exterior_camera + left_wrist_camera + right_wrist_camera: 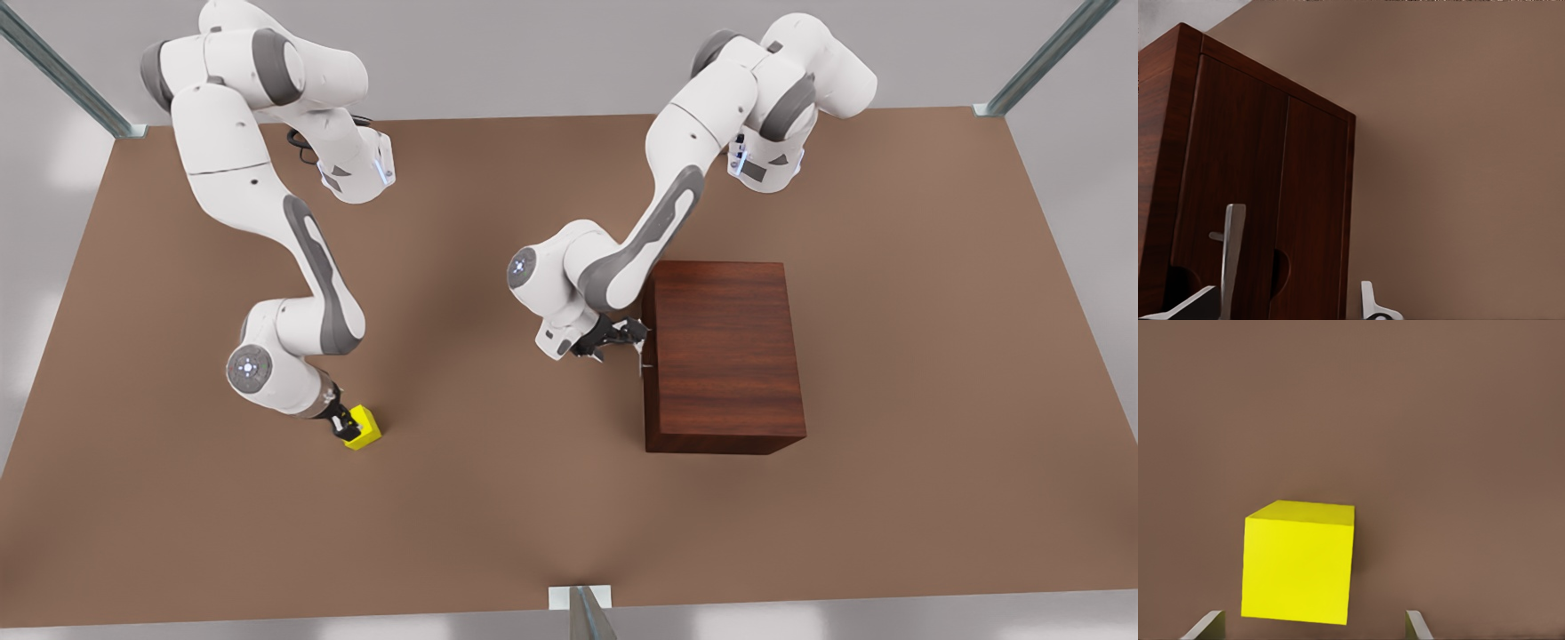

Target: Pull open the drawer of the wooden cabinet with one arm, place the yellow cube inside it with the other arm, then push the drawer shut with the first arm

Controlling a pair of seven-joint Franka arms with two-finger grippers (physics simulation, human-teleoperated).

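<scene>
On the brown desk [498,498], nearest the front view's camera, the right pincer [348,427] sits low at the one yellow cube [364,427], at the front view's left. From its wrist camera the fingertips [1417,625] stand wide apart, one on each side of the cube [1298,561], with gaps showing between them and its faces; whether they touch it I cannot tell. The cube rests on the desk, well apart from the cabinet.

Farther back, toward the front view's right, the left pincer [636,345] reaches level toward the front face of the single wooden cabinet [725,356]. Its wrist camera shows the fingers [1371,303] parted, with the drawer's [1265,200] slim silver bar handle [1232,257] standing between them nearer one finger; no squeeze on the bar is visible. The drawer front lies flush with the cabinet [1165,120], closed, its inside hidden.
</scene>
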